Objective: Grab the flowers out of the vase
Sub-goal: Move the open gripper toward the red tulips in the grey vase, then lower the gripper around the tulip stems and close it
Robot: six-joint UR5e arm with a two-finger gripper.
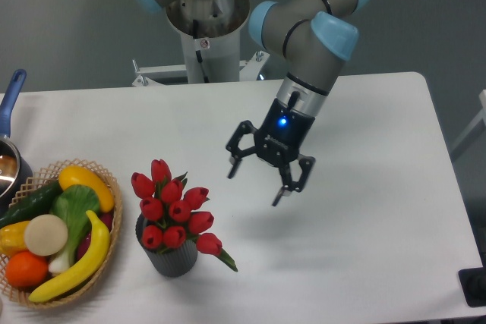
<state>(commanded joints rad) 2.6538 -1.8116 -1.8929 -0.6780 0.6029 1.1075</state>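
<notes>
white table (364, 111) | pincer (257, 185) apart, tilted down, right of flowers (173, 206)

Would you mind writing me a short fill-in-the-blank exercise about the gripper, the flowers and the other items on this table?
1. The red flowers stand in the dark ribbed ____.
2. The gripper hangs over bare table to the right of the vase with its fingers ____.
3. The fruit and vegetables lie in a wicker ____ to the left of the vase.
4. The long curved fruit on the side of the basket nearest the vase is a ____.

Missing words: vase; open; basket; banana
</notes>
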